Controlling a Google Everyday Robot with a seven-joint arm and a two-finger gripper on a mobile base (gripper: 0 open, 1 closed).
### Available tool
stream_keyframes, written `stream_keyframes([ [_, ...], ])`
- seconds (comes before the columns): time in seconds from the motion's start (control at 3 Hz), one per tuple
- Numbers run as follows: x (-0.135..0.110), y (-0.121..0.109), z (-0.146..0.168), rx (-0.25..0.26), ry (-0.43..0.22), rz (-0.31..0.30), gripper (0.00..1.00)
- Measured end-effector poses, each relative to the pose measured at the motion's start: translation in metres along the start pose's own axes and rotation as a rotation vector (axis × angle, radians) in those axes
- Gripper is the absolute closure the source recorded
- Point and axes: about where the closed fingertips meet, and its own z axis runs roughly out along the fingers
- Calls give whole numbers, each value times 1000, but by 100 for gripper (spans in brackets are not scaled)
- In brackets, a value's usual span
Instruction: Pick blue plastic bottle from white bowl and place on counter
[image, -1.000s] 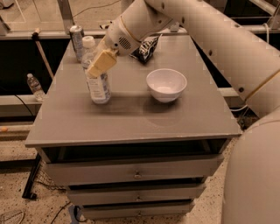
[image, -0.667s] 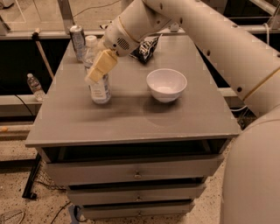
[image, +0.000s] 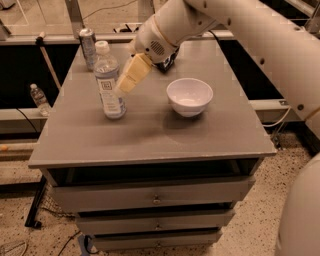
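Note:
The blue plastic bottle (image: 110, 86) stands upright on the counter (image: 150, 137), left of centre, with its white cap and label showing. The white bowl (image: 189, 96) sits to its right and holds nothing. My gripper (image: 129, 79), with tan fingers, hangs just right of the bottle's upper half, between bottle and bowl. It is open and holds nothing. One fingertip (image: 122, 87) is close to the bottle's side.
A silver can (image: 88, 47) stands at the counter's back left, just behind the bottle. A dark object (image: 167, 61) lies behind my wrist. A small water bottle (image: 39, 99) stands just past the counter's left edge. Three drawers (image: 155, 197) sit below the counter.
My gripper has opened a little wider and moved a little to the right. The bottle stays upright where it stood. The bowl has not moved.

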Motion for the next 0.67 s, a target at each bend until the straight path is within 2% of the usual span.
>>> stream_keyframes([
  [0.33, 38, -2, -54, 98, 32, 80, 0],
  [0.67, 61, -5, -87, 155, 53, 129, 0],
])
